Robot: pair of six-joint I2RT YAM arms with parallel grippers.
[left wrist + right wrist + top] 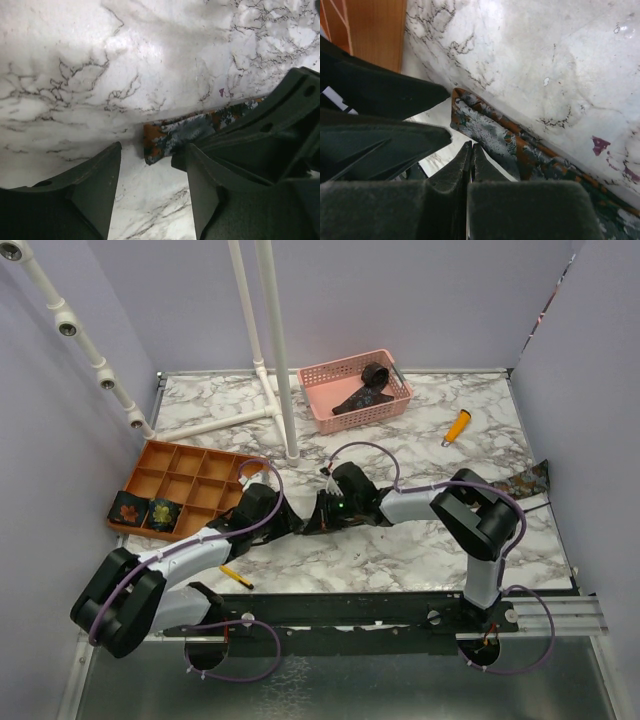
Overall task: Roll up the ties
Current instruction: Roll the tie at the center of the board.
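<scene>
Between left pincer (152, 165) and right pincer (471, 150), one flat tie (170, 136).

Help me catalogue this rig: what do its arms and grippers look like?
The left arm and right arm have pale grey links, bulky black joints and purple cables. The left gripper and right gripper have dark wedge-shaped fingers.

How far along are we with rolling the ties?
Done: two rolled ties sit in the orange tray. In hand: the end of a flat tie lies at the open left gripper and the shut right gripper, not yet coiled. Left: rolling that one, plus the dark tie in the pink basket.
</scene>
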